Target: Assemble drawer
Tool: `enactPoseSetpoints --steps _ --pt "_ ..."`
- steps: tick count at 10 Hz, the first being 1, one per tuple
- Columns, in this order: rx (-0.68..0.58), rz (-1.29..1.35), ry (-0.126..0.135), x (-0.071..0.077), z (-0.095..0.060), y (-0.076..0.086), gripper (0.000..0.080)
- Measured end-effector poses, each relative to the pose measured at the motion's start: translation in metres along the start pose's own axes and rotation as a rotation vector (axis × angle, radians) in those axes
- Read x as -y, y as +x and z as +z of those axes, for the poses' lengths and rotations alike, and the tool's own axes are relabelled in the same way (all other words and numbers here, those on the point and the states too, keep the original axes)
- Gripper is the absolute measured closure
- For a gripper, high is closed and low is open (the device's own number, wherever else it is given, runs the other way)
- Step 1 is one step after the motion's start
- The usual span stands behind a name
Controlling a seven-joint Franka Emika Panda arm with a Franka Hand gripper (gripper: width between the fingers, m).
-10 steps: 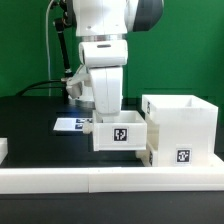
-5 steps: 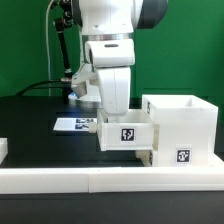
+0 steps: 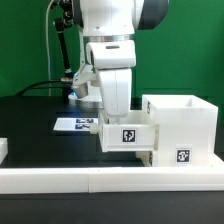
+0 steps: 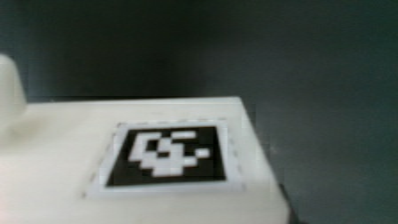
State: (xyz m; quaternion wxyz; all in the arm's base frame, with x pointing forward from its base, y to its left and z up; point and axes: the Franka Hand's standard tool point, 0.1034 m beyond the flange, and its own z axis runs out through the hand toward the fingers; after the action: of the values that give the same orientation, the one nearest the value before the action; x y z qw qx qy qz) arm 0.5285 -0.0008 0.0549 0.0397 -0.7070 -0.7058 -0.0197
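Observation:
My gripper (image 3: 116, 119) reaches down into a small open-topped white tray (image 3: 109, 138) with a black-and-white tag on its front and is shut on its wall, holding it just off the table. The tray's right end touches or nearly touches the tall white case (image 3: 190, 122), which stands at the exterior view's right with its own tag low on the front. In the wrist view a white face with a square tag (image 4: 169, 155) fills the lower left, and my fingers do not show there. A second tray is not clearly visible.
The marker board (image 3: 72, 125) lies on the black table behind the tray. A long low white border rail (image 3: 100, 181) runs along the front. A small white piece (image 3: 3, 150) sits at the exterior view's left edge. Green wall behind.
The arm and the held tray have moved toward the exterior view's right, up to the case. Over the last half second they have hardly moved.

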Motion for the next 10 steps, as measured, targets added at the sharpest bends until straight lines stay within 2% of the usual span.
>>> enactPoseSetpoints --steps 10 --pt "-0.002 0.009 -0.004 -0.0008 0.0011 0.0042 0.0757"
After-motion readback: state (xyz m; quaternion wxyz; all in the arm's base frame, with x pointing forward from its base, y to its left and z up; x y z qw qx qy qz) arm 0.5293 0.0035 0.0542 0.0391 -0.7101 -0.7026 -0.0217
